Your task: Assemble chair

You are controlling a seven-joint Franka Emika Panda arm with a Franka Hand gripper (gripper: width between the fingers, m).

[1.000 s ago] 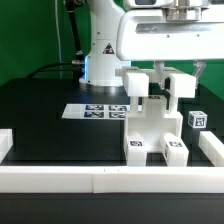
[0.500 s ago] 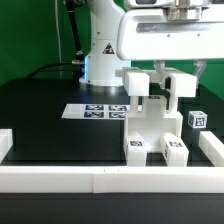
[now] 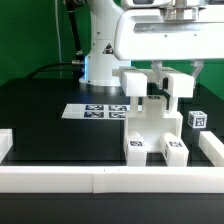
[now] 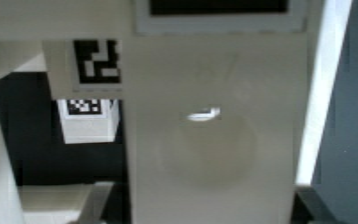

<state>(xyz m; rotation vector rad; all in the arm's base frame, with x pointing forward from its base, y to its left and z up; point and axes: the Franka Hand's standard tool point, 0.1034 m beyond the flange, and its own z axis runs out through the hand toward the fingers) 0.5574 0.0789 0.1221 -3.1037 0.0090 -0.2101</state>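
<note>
Exterior view. The chair (image 3: 152, 125), a white blocky part-built piece, stands upright on the dark bench (image 3: 45, 125). Two tagged feet face the camera. The tool (image 3: 163, 86) hangs straight above the chair, its jaws narrow and closed on the chair's upper block on the exterior view's right. The marker board (image 3: 98, 110) lies flat to the exterior view's left of the chair and slightly behind it. A small tagged block (image 3: 197, 118) sits apart from the chair on the exterior view's right. A low white rail (image 3: 60, 180) runs in front of the chair. The arm's base (image 3: 100, 62) stands behind it.

Wrist view. A broad white panel of the chair (image 4: 211, 130) fills the frame, with dark fingertips (image 4: 98, 205) on either edge of it. A square tag (image 4: 96, 58) shows on a white part beside the panel.
</note>
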